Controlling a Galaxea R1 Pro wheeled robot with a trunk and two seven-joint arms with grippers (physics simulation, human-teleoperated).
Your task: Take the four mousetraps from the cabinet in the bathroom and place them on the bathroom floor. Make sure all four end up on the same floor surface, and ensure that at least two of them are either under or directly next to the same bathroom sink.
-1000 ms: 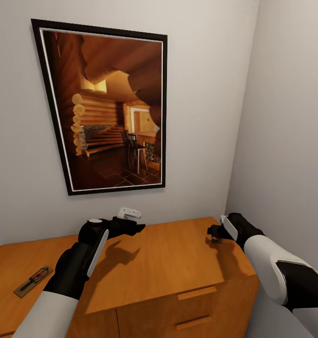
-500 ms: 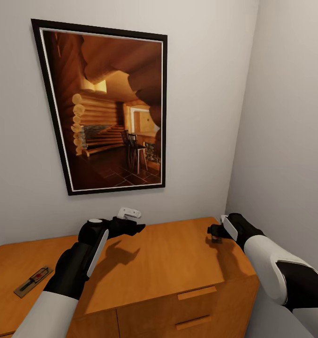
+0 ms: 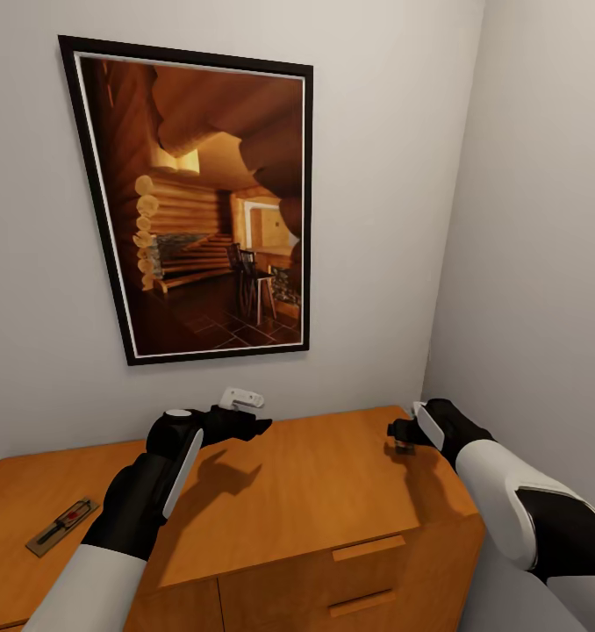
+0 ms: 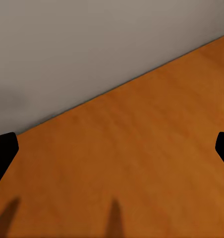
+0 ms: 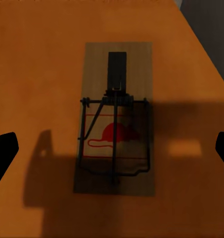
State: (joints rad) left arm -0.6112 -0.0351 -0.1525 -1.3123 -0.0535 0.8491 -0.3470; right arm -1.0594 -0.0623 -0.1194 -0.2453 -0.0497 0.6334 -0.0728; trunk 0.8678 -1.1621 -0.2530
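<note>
The orange-brown wooden cabinet fills the lower part of the head view. One mousetrap lies flat on its top at the far left. A second mousetrap lies near the right rear corner, directly under my right gripper. The right wrist view shows this mousetrap as a brown board with a dark wire bar and red print, lying between the widely spread fingertips of my right gripper, which is open. My left gripper hovers open over bare cabinet top near the back wall.
A large framed picture of a log cabin hangs on the grey wall behind the cabinet. A side wall closes the corner at the right. Two slim drawer handles show on the cabinet front.
</note>
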